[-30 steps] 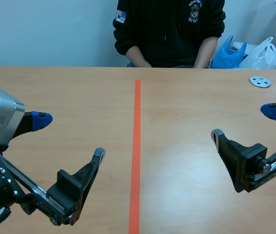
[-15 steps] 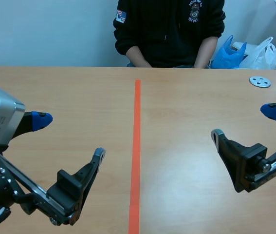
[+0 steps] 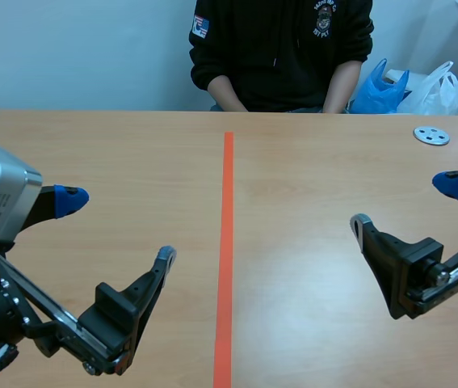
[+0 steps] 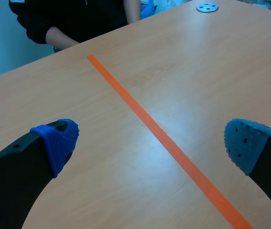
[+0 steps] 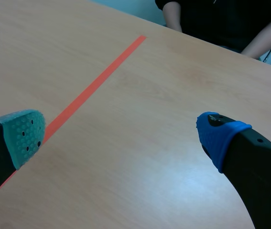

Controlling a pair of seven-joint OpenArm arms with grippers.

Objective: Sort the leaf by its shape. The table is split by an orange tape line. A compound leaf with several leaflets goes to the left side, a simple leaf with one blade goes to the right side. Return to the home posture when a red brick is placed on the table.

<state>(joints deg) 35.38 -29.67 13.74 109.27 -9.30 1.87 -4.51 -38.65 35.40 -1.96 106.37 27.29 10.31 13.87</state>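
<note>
No leaf and no red brick show in any view. My left gripper (image 3: 115,226) hangs open low over the table's left half, with nothing between its fingers; in its own view the left gripper (image 4: 152,143) has bare wood and the tape line between its blue pads. Over the right half my right gripper (image 3: 410,202) is open and holds nothing. In the right wrist view the right gripper (image 5: 121,131) has only bare tabletop between its pads. The orange tape line (image 3: 226,242) runs down the middle of the wooden table (image 3: 309,178).
A person in a dark top (image 3: 281,48) sits across the table, forearms at its far edge. A small grey metal disc (image 3: 431,135) lies at the far right of the table. Blue and white plastic bags (image 3: 406,85) sit behind the table at right.
</note>
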